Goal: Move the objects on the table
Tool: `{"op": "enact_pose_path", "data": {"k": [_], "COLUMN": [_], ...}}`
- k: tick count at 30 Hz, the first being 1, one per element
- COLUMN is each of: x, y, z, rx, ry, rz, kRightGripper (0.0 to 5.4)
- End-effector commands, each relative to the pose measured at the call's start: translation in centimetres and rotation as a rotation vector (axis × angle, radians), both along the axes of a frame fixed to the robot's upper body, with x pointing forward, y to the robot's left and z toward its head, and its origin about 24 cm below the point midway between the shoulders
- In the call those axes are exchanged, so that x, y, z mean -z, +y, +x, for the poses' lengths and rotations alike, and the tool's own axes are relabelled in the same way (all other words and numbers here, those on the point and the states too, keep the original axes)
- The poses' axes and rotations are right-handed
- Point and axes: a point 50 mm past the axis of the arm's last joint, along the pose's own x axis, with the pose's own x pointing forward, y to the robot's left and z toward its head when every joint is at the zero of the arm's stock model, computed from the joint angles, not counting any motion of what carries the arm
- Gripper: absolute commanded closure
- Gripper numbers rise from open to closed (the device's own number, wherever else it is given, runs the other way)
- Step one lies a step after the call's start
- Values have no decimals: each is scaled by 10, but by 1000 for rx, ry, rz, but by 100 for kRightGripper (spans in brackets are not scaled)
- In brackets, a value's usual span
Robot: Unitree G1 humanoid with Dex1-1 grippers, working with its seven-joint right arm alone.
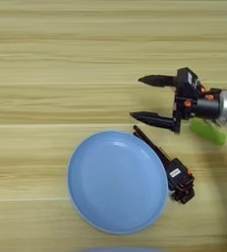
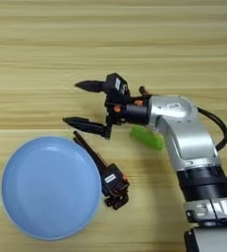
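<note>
A large round light-blue plate (image 1: 117, 181) lies flat on the wooden table (image 1: 46, 59). Against its right rim lies a black bar clamp (image 1: 171, 170) with an orange trigger and a white label, its thin bar pointing up-left. My right gripper (image 1: 135, 97) hovers just beyond the bar's far end, above the plate's upper right. It is open, with both black fingers pointing left, a wide gap between them and nothing held. The lower finger (image 2: 83, 124) sits close to the tip of the clamp's bar.
A green elongated object (image 2: 147, 137) lies on the table, partly under my wrist. My silver forearm (image 2: 193, 147) comes up from the bottom right. A pale blue sliver (image 1: 120, 250) shows at the bottom edge. Bare planks stretch across the far and left parts.
</note>
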Motion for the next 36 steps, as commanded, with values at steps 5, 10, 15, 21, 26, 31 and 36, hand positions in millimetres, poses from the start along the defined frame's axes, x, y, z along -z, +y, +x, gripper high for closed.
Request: {"op": "enact_pose_path", "data": {"k": [5,10,15,21,26,31,36], "x": [-41,-45,-45,-40,-34,-26,-15], "y": [-21,-40,-56,-77,-97,-109,-115], "z": [25,35,39,48,59,64,67], "rx": [166,264,321,436,575,660,707], "ry": [-167,-166,-160,-151,-128,-114,-70], "rz": [-37,-54,-92,-168,-230,-289,-313], "kRightGripper": [3,3,3,3,3,3,3]}}
